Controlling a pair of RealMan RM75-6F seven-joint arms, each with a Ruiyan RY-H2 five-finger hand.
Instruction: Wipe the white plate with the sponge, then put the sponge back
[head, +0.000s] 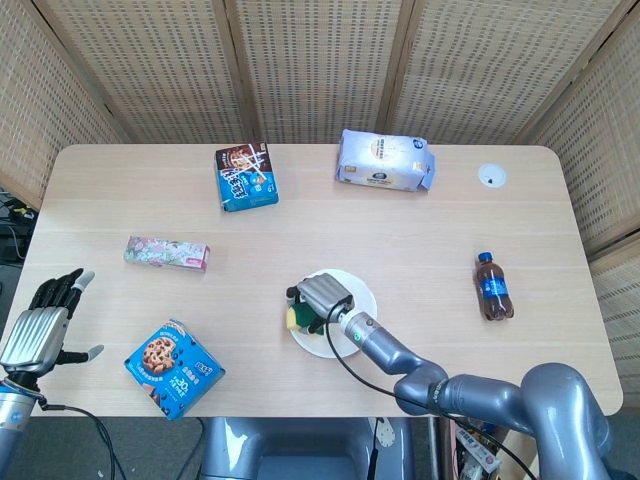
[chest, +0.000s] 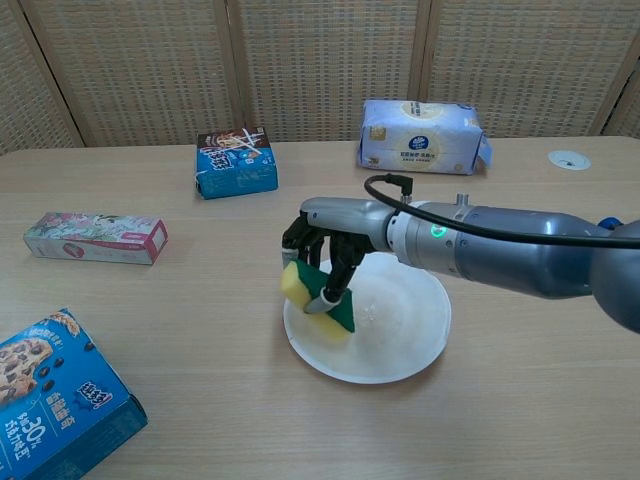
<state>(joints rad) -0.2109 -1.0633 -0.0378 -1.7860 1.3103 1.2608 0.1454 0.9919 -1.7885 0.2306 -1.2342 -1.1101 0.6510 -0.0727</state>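
So my right hand (chest: 325, 240) has the sponge (chest: 316, 298) in its grip, fingers curled down around it from above. It's one of those two-layer kitchen sponges: soft yellow foam on one side, dark green scrubby layer on the other. In the chest view it's tilted, yellow end sticking up and out to the left, green side angled up toward my palm. The lower end sits on the left part of the plate, right by the rim, and the yellow corner pokes out a bit past the edge. From the head view the sponge (head: 297, 318) is mostly tucked under my hand (head: 318, 299), just a yellow bit and some green showing at the plate's left side.

The plate itself is plain white, round and shallow, near the middle of the table (chest: 520, 400), a bit toward my edge.

My left hand (head: 38, 325) is way off at the near left corner, holding nothing, fingers loosely spread.

Other stuff around: a blue cookie box (head: 173, 367), a floral box (head: 166, 252), a blue snack box (head: 245, 176), a pack of tissues (head: 384, 160) and a small cola bottle (head: 492, 286) lying off to the right.
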